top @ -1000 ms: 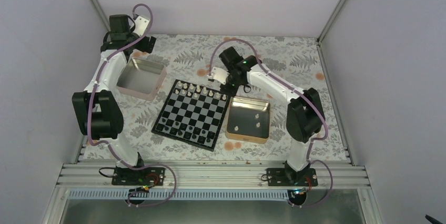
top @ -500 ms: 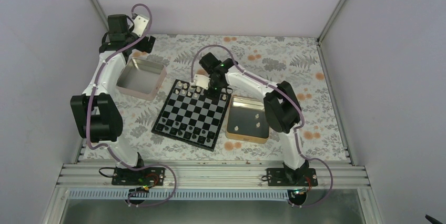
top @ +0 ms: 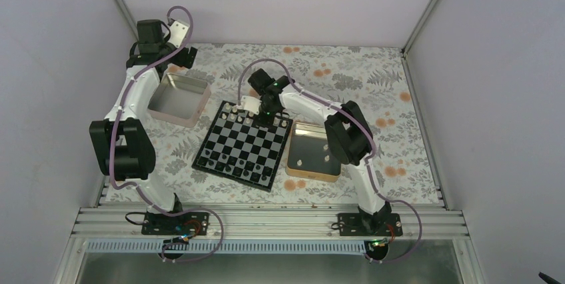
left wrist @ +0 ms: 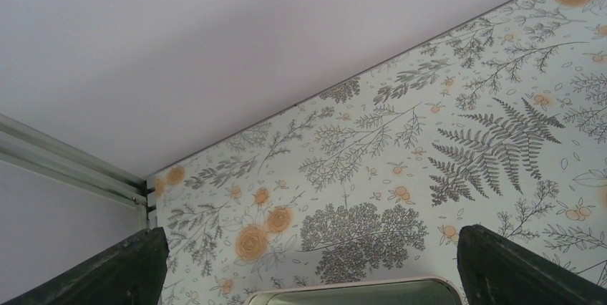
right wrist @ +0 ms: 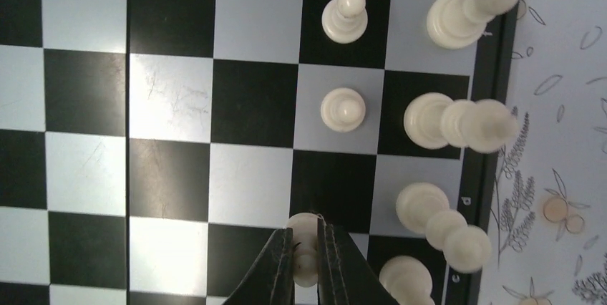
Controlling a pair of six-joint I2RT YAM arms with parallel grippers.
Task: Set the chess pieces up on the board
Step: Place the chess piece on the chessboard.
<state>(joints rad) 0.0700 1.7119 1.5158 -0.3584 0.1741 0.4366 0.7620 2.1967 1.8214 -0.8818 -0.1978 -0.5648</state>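
Note:
The board (top: pixel 240 147) lies mid-table, with white pieces (top: pixel 230 109) along its far edge and dark pieces along the near edge. My right gripper (top: pixel 262 119) hangs low over the board's far rows. In the right wrist view (right wrist: pixel 306 255) it is shut on a white pawn (right wrist: pixel 306 228) over the second row, beside other white pawns (right wrist: pixel 342 109) and back-row pieces (right wrist: pixel 458 122). My left gripper (top: pixel 174 54) is at the far left behind the pinkish silver tin (top: pixel 176 99). Its fingers (left wrist: pixel 136 262) stand wide apart and empty.
A gold square tin (top: pixel 315 151) right of the board holds three white pieces (top: pixel 300 162). The pinkish silver tin's rim also shows in the left wrist view (left wrist: pixel 358 289). The cell's walls close in the table on three sides.
My right arm has shifted a little left and come down over the board's far rows, carrying the white pawn. The left arm has hardly moved.

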